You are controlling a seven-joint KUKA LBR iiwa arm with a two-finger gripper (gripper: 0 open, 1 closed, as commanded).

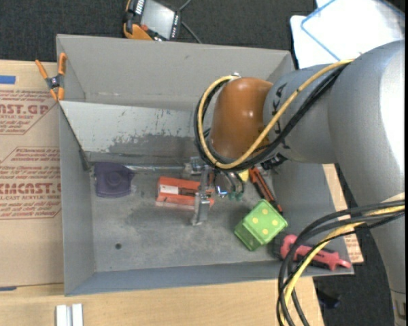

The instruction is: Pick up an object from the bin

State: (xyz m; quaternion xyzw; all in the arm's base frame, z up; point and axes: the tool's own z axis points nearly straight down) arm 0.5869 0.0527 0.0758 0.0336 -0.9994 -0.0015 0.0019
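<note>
My gripper (201, 209) reaches down to the bin floor near the middle, its metal fingers standing at the right end of an orange, flat tool-like object (174, 191). One finger lies across that object's right end; whether anything sits between the fingers I cannot make out. A green foam die with yellow dots (260, 225) lies just right of the gripper, apart from it. A purple, rounded plastic piece (112, 180) rests on the floor at the left.
A red-and-black handled tool (261, 185) lies behind the die by the right wall, partly under the arm. The arm with its orange cover and yellow cables hangs over the bin's right half. Bare floor lies at the front left.
</note>
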